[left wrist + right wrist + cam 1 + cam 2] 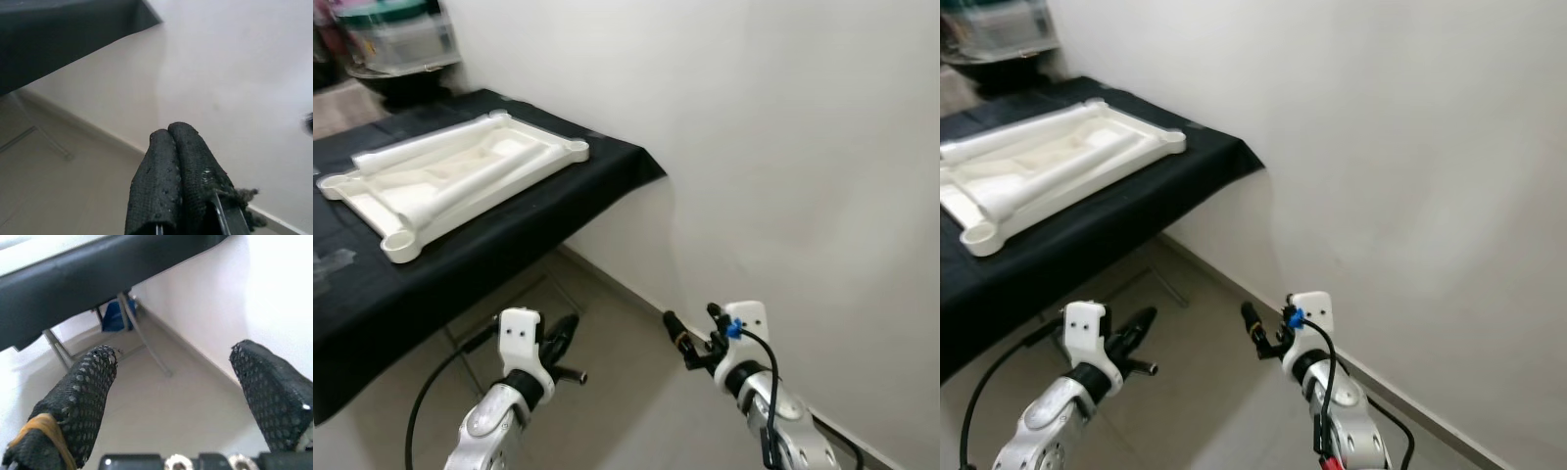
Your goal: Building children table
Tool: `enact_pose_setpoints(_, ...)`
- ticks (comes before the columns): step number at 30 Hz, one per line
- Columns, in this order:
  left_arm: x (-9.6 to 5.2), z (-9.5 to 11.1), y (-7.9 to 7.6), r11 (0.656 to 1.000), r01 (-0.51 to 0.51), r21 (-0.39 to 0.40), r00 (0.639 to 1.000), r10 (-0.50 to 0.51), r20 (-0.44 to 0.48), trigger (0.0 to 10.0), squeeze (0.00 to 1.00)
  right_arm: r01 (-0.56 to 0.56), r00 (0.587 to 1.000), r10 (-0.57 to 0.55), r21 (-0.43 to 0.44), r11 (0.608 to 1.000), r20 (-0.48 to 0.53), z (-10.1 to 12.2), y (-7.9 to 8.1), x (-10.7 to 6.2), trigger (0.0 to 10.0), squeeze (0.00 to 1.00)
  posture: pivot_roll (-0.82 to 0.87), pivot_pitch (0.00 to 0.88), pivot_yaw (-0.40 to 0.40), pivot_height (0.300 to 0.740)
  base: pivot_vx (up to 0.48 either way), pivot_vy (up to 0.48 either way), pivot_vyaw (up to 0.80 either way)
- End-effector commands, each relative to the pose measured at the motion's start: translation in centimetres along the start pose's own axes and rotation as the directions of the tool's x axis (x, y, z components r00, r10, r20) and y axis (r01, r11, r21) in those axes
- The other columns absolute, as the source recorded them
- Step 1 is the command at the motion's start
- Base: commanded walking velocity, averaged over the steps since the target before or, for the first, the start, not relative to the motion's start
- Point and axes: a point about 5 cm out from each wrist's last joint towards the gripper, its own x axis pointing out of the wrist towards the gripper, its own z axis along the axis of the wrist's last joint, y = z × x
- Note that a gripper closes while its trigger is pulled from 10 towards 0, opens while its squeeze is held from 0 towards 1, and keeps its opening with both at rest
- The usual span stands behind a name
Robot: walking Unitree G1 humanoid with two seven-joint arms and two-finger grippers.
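A plain white wall [783,147] faces me; the white tabletop [450,176] lies on a black-draped table [538,230] to my left. My left gripper [570,328] is closed and empty, my right gripper [690,328] spread wide, both low over the floor [607,392].

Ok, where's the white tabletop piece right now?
The white tabletop piece lies upside down on the black-covered table, ahead and to the robot's left, near the wall corner.

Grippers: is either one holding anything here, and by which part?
Nothing is held. The left gripper has its fingers pressed together on nothing; the right gripper is open and empty. The white plastic tabletop lies untouched on the black-covered table.
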Motion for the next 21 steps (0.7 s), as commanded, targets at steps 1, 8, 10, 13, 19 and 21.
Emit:
enact_pose_setpoints(1,0.12,0.05,-0.17,1.000,0.005,0.009,1.000,-0.005,-0.001,10.0,0.00,0.010,1.000,-0.010,0.011,1.000,-0.006,-0.18,-0.34,-0.19,10.0,0.00,-0.10,0.000,-0.029,0.740,0.000,-0.416,0.00)
enact_pose_setpoints(8,0.20,0.02,0.00,1.000,-0.007,-0.008,1.000,0.007,-0.004,10.0,0.00,0.010,1.000,-0.010,0.012,1.000,-0.006,-0.17,-0.32,-0.16,10.0,0.00,-0.10,0.000,-0.029,0.740,0.103,-0.177,0.00)
enact_pose_setpoints(10,0.22,-0.01,0.09,1.000,-0.013,-0.013,1.000,0.013,-0.007,10.0,0.00,0.009,1.000,-0.009,0.012,1.000,-0.007,-0.16,-0.32,-0.15,10.0,0.00,-0.10,0.000,-0.029,0.740,0.000,0.000,0.00)
enact_pose_setpoints(13,0.21,-0.03,0.11,1.000,-0.015,-0.016,1.000,0.015,-0.007,10.0,0.00,0.009,1.000,-0.009,0.012,1.000,-0.007,-0.17,-0.31,-0.15,10.0,0.00,-0.10,0.000,-0.028,0.740,0.000,0.000,0.00)
enact_pose_setpoints(19,0.22,-0.02,0.12,1.000,-0.019,-0.022,1.000,0.019,-0.007,10.0,0.00,0.009,1.000,-0.009,0.013,1.000,-0.007,-0.15,-0.32,-0.16,10.0,0.00,-0.10,0.000,-0.029,0.740,0.000,0.000,0.00)
enact_pose_setpoints(21,0.22,-0.02,0.13,1.000,-0.020,-0.023,1.000,0.020,-0.007,10.0,0.00,0.009,1.000,-0.009,0.013,1.000,-0.007,-0.16,-0.33,-0.16,10.0,0.00,-0.10,0.000,-0.029,0.740,0.000,0.000,0.00)
